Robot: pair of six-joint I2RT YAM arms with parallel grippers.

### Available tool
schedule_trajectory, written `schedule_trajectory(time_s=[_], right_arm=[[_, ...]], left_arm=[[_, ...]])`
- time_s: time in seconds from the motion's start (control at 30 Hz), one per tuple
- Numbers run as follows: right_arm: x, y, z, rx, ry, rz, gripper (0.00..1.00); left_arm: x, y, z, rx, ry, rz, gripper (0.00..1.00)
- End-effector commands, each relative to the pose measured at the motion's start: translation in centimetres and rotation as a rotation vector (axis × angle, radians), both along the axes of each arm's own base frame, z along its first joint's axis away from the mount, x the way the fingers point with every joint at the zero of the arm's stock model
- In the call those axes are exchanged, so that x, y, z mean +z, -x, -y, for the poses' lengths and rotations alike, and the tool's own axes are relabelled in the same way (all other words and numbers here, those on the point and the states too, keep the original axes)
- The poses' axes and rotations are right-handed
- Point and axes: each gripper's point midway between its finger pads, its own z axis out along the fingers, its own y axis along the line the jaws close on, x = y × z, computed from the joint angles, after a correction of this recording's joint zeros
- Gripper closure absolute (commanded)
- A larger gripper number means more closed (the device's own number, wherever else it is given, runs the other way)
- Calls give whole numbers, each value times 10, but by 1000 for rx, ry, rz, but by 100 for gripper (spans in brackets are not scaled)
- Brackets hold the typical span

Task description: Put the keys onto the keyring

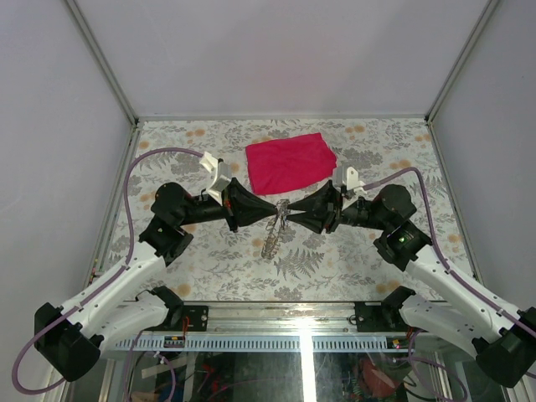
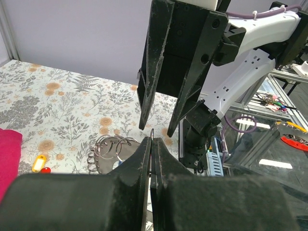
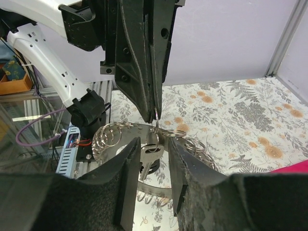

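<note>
**Silver ring pinched at the desk centre**

Both arms meet tip to tip above the middle of the floral desk (image 1: 385, 159).

1. Left tool (image 2: 151, 144): jaws fully closed, pinching a thin ring (image 3: 156, 114) at the fingertips. A silver key (image 3: 148, 156) hangs from this ring.
2. Right tool (image 3: 153, 144): jaws partly apart, one finger on each side of the hanging key. A gap shows on both sides, and nothing is gripped.
3. Keyring (image 1: 271, 241): a cluster of shiny silver coils directly below the two tool tips and a little nearer the arm bases. It hangs from the thin ring.
4. Red cloth (image 1: 289, 163): lies flat on the desk behind the tools, apart from them.
5. Yellow tag (image 2: 38, 163) and red tag (image 2: 45, 169): lie together on the desk, near the cloth edge.
</note>
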Motion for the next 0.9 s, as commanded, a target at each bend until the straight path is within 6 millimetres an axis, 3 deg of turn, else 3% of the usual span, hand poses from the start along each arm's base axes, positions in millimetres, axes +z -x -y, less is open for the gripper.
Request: schedule_trajectory(time_s=[0.0,0.87], right_arm=[[33,2,-1,26,-65,108,65],[26,5,-16,115,-63,61,72]], left_arm=[[37,6,-2,-20,80,116,100],[36,7,1,-44,73,114,100]])
